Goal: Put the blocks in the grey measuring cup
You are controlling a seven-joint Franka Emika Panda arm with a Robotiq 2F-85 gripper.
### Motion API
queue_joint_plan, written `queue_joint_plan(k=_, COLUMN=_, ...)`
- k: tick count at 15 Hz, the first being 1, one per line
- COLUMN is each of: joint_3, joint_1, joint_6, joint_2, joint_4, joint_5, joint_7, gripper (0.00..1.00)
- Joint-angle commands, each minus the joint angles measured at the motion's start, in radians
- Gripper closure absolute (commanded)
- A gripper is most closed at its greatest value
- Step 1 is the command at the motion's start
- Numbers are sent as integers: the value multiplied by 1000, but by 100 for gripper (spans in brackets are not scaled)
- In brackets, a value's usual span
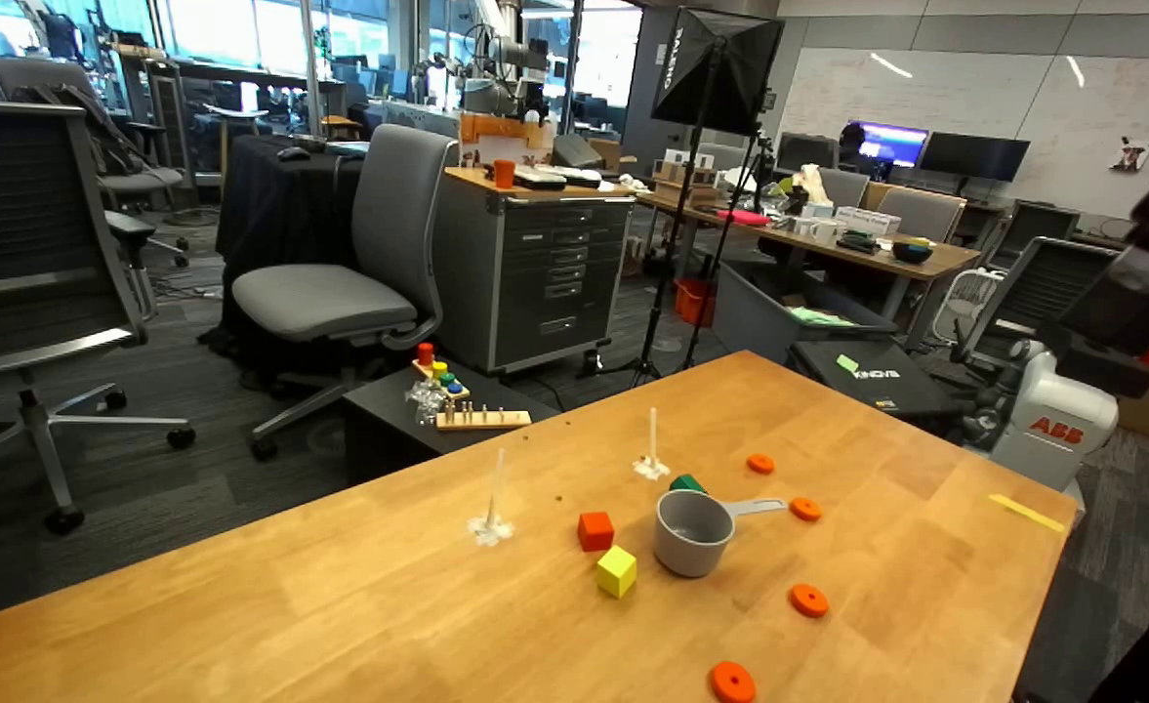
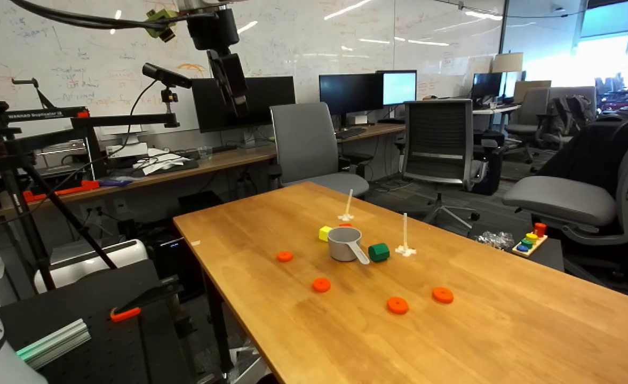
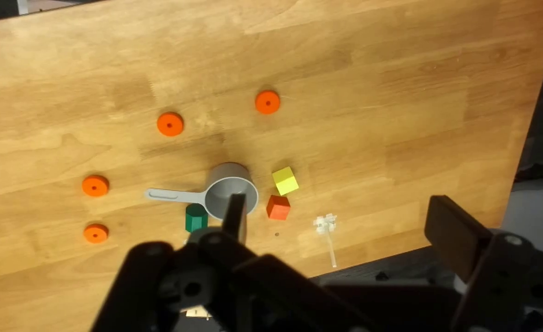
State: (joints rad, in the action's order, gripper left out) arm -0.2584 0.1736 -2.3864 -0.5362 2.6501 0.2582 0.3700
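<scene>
Upon a table (image 1: pixel 340 586) of light-brown wood is set one round grey measuring cup (image 1: pixel 691 549) with handle (image 3: pixel 179 196), neighboured by one yellow cube (image 1: pixel 617 572), one orange-red cube (image 1: pixel 595 532) and one green hexagonal block (image 2: pixel 379 253). Four flat orange discs (image 3: pixel 267 102), two thin pale rods (image 2: pixel 405 232) on white patches (image 3: pixel 321 223) and one yellow strip (image 1: pixel 1026 513) are also carried.

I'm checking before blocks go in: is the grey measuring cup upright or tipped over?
Upright: in both exterior views, the grey measuring cup rests on the table with its rim facing up.
</scene>
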Motion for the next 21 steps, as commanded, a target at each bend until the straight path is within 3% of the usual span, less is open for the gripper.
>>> queue_joint_plan(k=1, joint_3=10, joint_1=-47, joint_6=-71, joint_2=81, joint_4=-59, joint_5=-56, joint_7=-1, gripper=0)
queue_joint_plan(k=5, joint_3=2, joint_1=-126, joint_6=-111, joint_2=258, joint_4=-236, joint_5=-193, joint_7=14, gripper=0)
queue_joint_plan(k=9, joint_3=-16, joint_1=-177, joint_6=-42, joint_2=442, joint_4=-405, joint_5=-443, joint_7=69, gripper=0)
queue_joint_plan(k=14, joint_3=42, joint_1=-101, joint_6=119, joint_2=651, joint_4=-553, joint_5=-470, joint_7=39, gripper=0)
queue_joint_plan(k=21, joint_3=86, joint_1=-10, joint_6=78, joint_2=867, joint_4=-693, joint_5=-431, joint_7=0, gripper=0)
